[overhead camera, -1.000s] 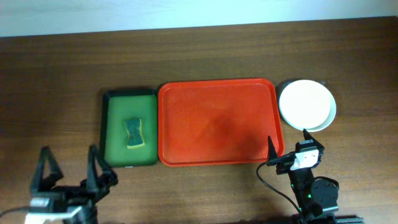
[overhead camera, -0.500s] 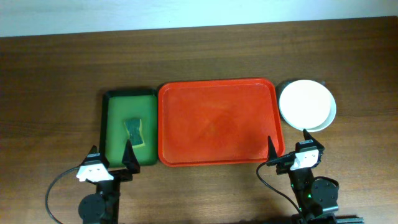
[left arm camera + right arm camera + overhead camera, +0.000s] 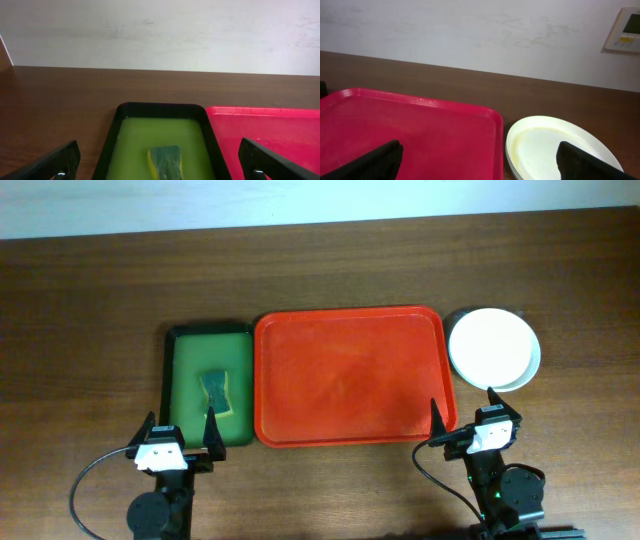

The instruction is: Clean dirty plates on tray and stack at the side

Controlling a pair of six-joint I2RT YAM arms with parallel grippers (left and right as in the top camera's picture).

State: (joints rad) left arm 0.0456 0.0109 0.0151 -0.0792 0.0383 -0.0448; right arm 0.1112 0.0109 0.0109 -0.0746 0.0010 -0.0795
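Observation:
The red tray [image 3: 350, 375] lies bare at the table's middle, with no plate on it. It also shows in the right wrist view [image 3: 420, 130] and the left wrist view [image 3: 280, 130]. The plates [image 3: 493, 347] stand stacked on the table just right of the tray. The white one is on top and a pale rim shows under it. The right wrist view shows the stack [image 3: 555, 145] with a faint yellowish ring. My left gripper [image 3: 180, 436] is open and empty before the green tray [image 3: 159, 145]. My right gripper [image 3: 462, 412] is open and empty at the red tray's front right corner [image 3: 480, 146].
A smaller dark-rimmed green tray [image 3: 190, 380] holds a green and yellow sponge [image 3: 216, 392] left of the red tray. The sponge shows between my left fingers [image 3: 165, 161]. A pale wall runs behind the table, with a small wall panel [image 3: 625, 29] at the right.
My left arm has swung from the front left corner to right in front of the green tray, and its camera now faces the sponge. The right arm and the plates have not moved.

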